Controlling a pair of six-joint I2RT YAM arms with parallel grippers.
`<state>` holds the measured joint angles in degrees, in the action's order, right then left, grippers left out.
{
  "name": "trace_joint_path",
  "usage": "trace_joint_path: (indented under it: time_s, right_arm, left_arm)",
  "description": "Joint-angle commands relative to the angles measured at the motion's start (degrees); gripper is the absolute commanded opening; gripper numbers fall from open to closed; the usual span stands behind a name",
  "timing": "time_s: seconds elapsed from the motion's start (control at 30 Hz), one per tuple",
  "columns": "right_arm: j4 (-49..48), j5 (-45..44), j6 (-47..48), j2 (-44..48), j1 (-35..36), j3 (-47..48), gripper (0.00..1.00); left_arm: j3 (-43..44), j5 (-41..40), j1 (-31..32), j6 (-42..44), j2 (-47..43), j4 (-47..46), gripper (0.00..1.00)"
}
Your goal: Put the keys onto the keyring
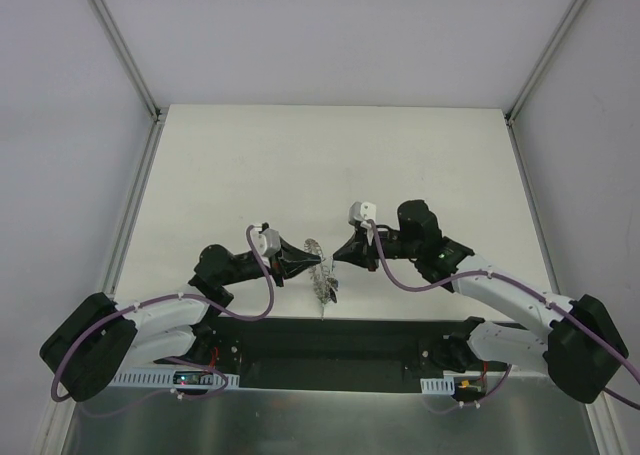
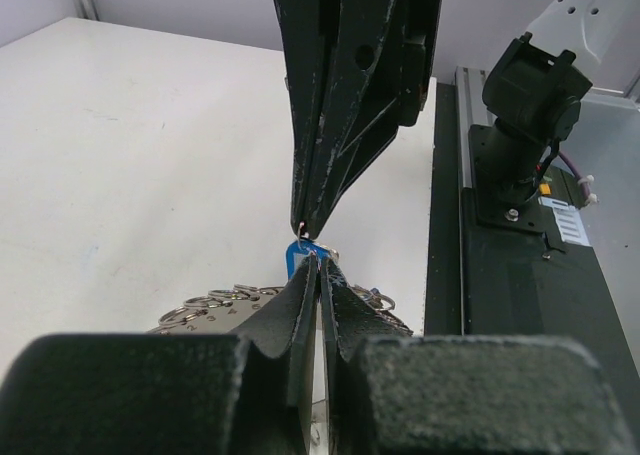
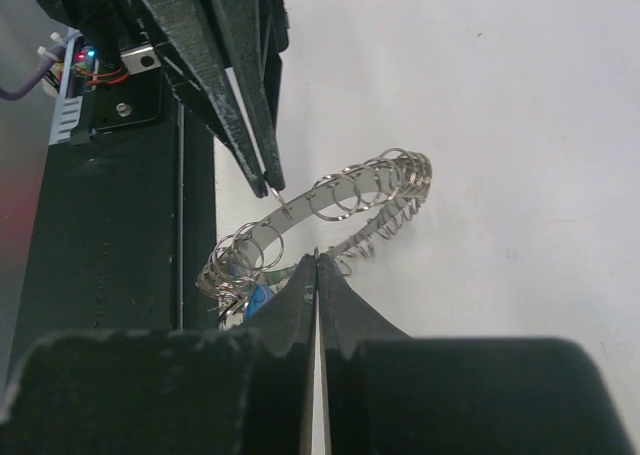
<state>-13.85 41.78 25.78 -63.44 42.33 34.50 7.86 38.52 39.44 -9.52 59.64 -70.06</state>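
The large silvery-grey metal keyring (image 1: 319, 272), a flexible band hung with many small wire loops, hangs tilted in the air above the front of the white worktop (image 1: 330, 165), held by my left gripper. From above it shows as a narrow sliver. Its long axis runs from the far side toward me, and the near end leans slightly to my right and stops just short of the black base plate (image 1: 330, 340) that carries my arms. My left gripper (image 1: 303, 267) is fully closed. Its tips pinch the top edge of the band. My right gripper (image 1: 337, 259) is closed too, its tips stopping just short of the band on the opposite side, almost nose to nose with the left. A small silver key with a blue plastic head (image 2: 297, 256) hangs at the ring's near end, just beyond my left fingertips; other keys there are too small to make out. The two grippers crowd the ring on both sides. A purple cable (image 1: 268, 300) loops along my left arm.
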Motion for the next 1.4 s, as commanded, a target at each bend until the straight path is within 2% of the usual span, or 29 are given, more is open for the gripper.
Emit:
trace_joint_path:
  time_s: [0.0,0.17,0.23,0.33,0.53,0.77,0.97,1.17,1.37]
  right_arm:
    - [-0.1,-5.7,0.1,1.1,0.3,2.1,0.01]
    - [6.2,-19.8,-1.9,4.3,0.2,1.5,0.01]
    - [6.4,-26.9,-3.3,5.9,0.3,0.7,0.01]
    - [8.0,-35.6,-4.6,8.2,0.2,-0.2,0.01]
    - [9.6,-47.7,-6.2,10.5,0.3,-1.4,0.01]
    - [9.5,-51.9,-6.8,11.4,-1.0,-2.6,0.01]
    - [9.2,-50.0,-7.0,10.8,-2.7,-2.9,0.01]
    - [9.2,-48.6,-7.0,9.2,-3.0,-2.6,0.01]
    - [9.9,-48.0,-7.1,8.3,-3.3,-2.1,0.01]
  left_arm:
    - [1.0,-0.2,0.6,0.3,-0.2,-2.5,0.00]
    - [3.9,-3.9,0.6,2.8,-1.0,11.9,0.00]
    - [5.8,-5.9,0.6,3.5,-0.2,14.1,0.00]
    - [10.6,-7.1,0.6,4.9,4.0,18.6,0.00]
    - [20.9,-6.3,0.6,5.8,19.7,18.6,0.00]
    - [31.6,-4.3,0.6,6.3,37.2,18.2,0.00]
    - [36.5,-6.4,0.6,6.7,45.2,18.7,0.00]
    - [37.3,-9.0,1.2,7.4,48.1,21.7,0.00]
    - [41.0,-12.1,2.3,9.0,48.3,33.2,0.00]
